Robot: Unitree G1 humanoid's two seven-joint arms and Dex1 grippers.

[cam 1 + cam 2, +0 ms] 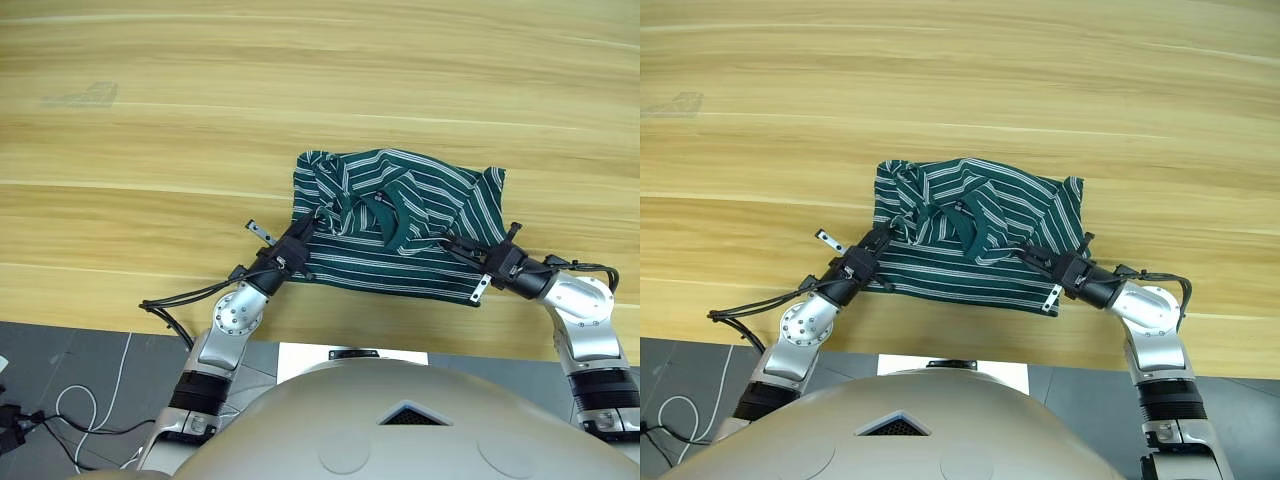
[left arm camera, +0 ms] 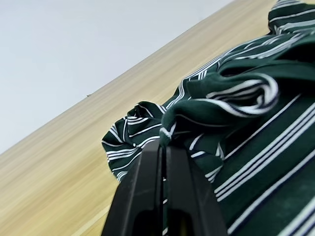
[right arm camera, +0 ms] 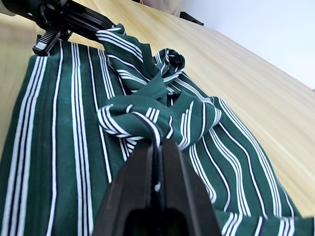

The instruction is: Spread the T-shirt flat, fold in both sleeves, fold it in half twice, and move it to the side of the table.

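A dark green T-shirt [image 1: 400, 225] with white stripes lies bunched and partly folded on the wooden table [image 1: 150, 150], near its front edge. My left gripper [image 1: 316, 218] is shut on a raised fold of cloth at the shirt's left side; the left wrist view shows the T-shirt [image 2: 256, 147] pinched between its black fingers [image 2: 147, 196]. My right gripper [image 1: 447, 241] is shut on another fold at the shirt's right side, where the T-shirt [image 3: 59, 147] fabric rises into the fingers [image 3: 174, 196]. The left gripper [image 3: 96, 22] also appears far off in the right wrist view.
The table stretches wide to the left and beyond the shirt. Its front edge [image 1: 100, 320] runs just below the grippers. Cables [image 1: 60, 410] lie on the dark floor at the lower left.
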